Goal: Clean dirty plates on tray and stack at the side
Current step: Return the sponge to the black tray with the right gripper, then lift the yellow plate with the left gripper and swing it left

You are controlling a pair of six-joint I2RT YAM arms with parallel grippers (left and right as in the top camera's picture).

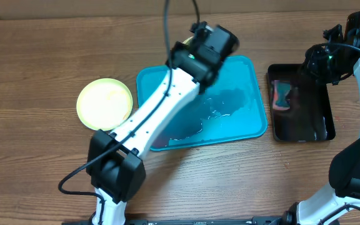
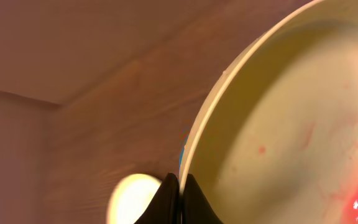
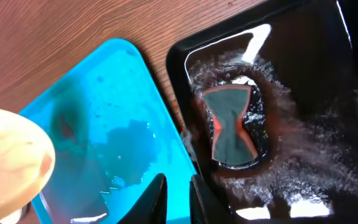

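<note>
My left gripper is shut on the rim of a pale yellow-green plate with red sauce specks. It holds the plate tilted above the far edge of the turquoise tray; only a sliver of the plate shows overhead. A second yellow-green plate, with no smears visible, lies on the table left of the tray. The tray is wet, with a reddish patch near its front-left corner. My right gripper hovers over the black tray, fingers nearly together, holding nothing. No blue-white plate is visible.
A black tray stands right of the turquoise tray, wet and foamy, with a grey sponge in it. My left arm crosses the tray's left half.
</note>
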